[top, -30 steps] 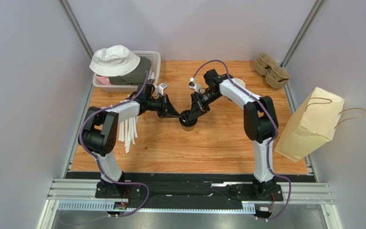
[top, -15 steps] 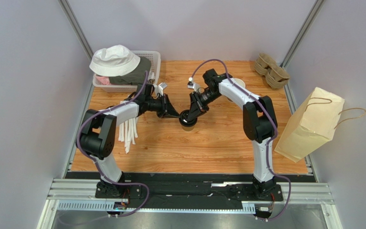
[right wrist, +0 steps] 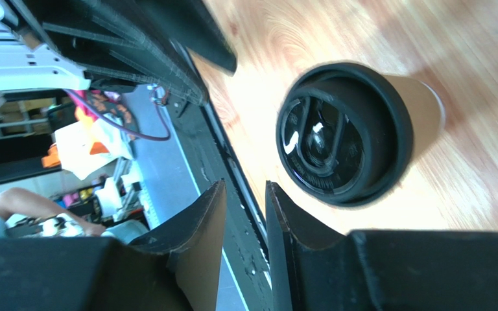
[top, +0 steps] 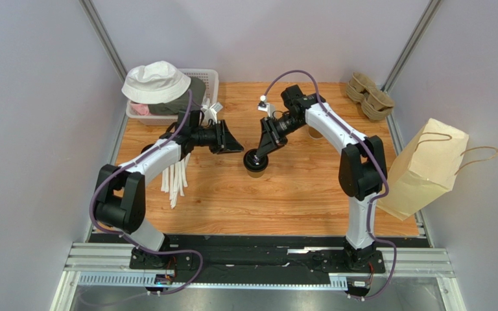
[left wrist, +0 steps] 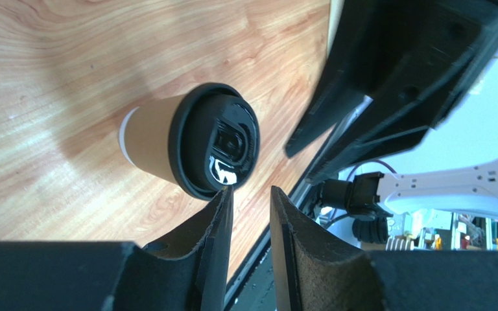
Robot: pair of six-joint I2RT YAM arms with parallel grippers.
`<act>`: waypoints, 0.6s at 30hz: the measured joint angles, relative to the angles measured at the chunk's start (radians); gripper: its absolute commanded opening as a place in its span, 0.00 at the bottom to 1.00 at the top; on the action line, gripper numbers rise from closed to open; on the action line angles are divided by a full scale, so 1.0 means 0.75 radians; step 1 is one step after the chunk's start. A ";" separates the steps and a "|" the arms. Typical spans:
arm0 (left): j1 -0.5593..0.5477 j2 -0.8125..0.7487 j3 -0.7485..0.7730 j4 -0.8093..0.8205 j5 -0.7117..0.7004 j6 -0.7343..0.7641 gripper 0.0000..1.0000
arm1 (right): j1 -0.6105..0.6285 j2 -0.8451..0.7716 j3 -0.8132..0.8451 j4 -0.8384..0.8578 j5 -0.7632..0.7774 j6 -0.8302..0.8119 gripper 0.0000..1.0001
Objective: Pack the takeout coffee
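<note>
The takeout coffee (top: pixel 256 162), a tan paper cup with a black lid, stands upright mid-table. It also shows in the left wrist view (left wrist: pixel 214 149) and the right wrist view (right wrist: pixel 343 133). My left gripper (top: pixel 237 146) hovers just left of the takeout coffee. Its jaws (left wrist: pixel 249 192) are slightly apart with nothing between them. My right gripper (top: pixel 259 150) hangs just above and behind the lid. Its jaws (right wrist: pixel 245 188) also stand a little apart and are empty. Neither gripper holds the takeout coffee.
A brown paper bag (top: pixel 423 170) with handles leans at the right edge. Moulded pulp cup trays (top: pixel 369 96) sit at the back right. A basket (top: pixel 210 79) holding a white hat (top: pixel 156 80) is at the back left. White strips (top: pixel 175 179) lie under the left arm.
Both grippers were down at the cup's lid and have drawn off it, both almost straight up. Both sets of jaws have opened a little.
</note>
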 measured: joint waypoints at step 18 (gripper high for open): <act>0.010 0.079 0.066 -0.060 -0.014 0.067 0.52 | -0.051 -0.069 -0.231 0.076 0.196 -0.003 0.31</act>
